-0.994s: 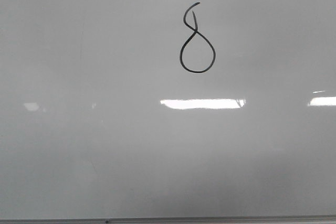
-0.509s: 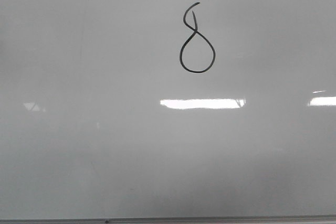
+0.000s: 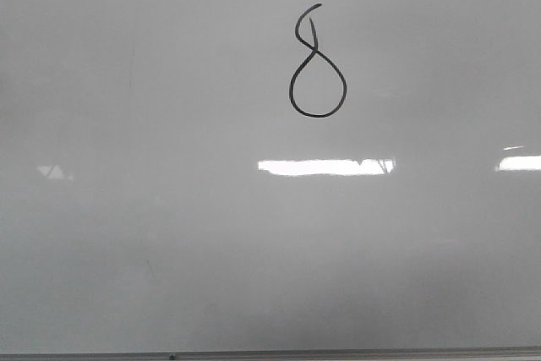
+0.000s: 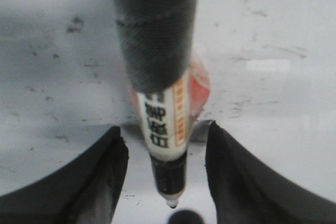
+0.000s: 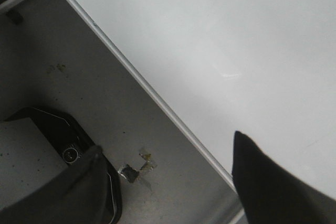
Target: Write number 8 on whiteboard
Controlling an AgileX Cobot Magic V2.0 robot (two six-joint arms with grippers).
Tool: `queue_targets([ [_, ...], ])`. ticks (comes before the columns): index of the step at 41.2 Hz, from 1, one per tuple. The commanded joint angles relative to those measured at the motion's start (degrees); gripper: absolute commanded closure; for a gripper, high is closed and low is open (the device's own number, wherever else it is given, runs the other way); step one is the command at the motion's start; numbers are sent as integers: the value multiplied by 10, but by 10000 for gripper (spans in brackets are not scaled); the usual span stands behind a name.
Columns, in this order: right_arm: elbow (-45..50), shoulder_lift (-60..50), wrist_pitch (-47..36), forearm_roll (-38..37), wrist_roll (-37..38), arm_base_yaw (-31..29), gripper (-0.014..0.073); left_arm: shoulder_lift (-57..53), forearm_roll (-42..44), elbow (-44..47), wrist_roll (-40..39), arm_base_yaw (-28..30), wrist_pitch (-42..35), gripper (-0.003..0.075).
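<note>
The whiteboard (image 3: 169, 234) fills nearly the whole front view, a glossy pale grey sheet with a thin metal frame along its near edge and faint smudges across it. Two bright rectangular light reflections (image 3: 325, 166) sit on its surface, one near the middle and one at the right edge.

In the right wrist view the same board shows as a pale slab cut by its metal edge, with a dull grey floor (image 5: 79, 93) beyond that edge. On the floor lie a dark device with a round socket (image 5: 58, 135) and a small scrap of crumpled tape (image 5: 137, 169).

The left pincer (image 4: 167, 169) shows in its own wrist view as two dark fingers with a marker (image 4: 163, 124) standing between them; the gap on each side of the barrel is visible, so whether the fingers actually clamp it cannot be told. The marker has a dark wrapped upper part, a white barrel with printed characters and an orange band, and a black tip that hangs just above the board (a small dark spot lies under it).

The right pincer (image 5: 173, 182) is spread wide with nothing between its fingers.

The number 8 (image 3: 318, 63) is drawn in thin black line in the upper middle of the board, with a big round lower loop and a pinched upper one.
</note>
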Motion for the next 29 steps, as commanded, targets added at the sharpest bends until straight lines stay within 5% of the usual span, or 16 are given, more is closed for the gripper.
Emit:
queue_targets([
  [1, -14, -18, -33, 0, 54, -4, 67, -41, 8, -30, -7, 0, 11, 366],
  [13, -14, -72, -31, -79, 200, -4, 67, -151, 8, -33, -2, -32, 64, 366],
  [29, 5, -176, -31, -97, 251, -4, 67, -361, 8, 17, 8, -190, 133, 366],
])
